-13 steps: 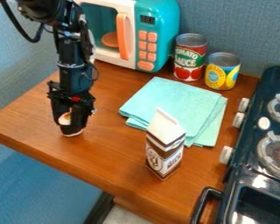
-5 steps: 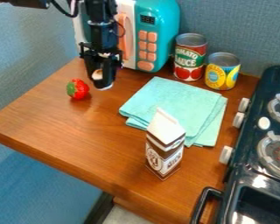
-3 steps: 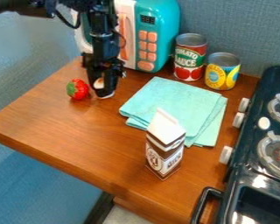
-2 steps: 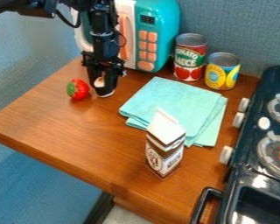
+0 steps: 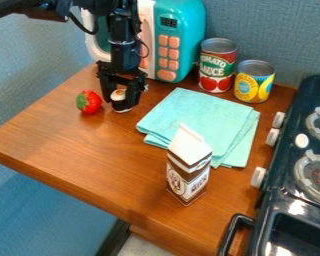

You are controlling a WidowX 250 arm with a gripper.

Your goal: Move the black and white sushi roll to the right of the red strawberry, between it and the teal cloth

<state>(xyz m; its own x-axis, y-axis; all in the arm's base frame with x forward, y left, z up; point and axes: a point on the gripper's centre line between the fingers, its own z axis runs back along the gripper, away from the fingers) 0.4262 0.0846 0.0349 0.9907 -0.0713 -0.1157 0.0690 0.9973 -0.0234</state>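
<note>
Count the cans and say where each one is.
2: a red can stands beside the toy microwave, and a yellow can stands between it and the stove.

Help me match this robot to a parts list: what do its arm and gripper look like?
The arm is black and slim, built of jointed sections with small metallic-looking highlights. A black cable loops loosely beside its upper part, and a thinner wire bows out lower down. The gripper is black too, with a blocky, angular body. Any markings are too small to make out.
</note>
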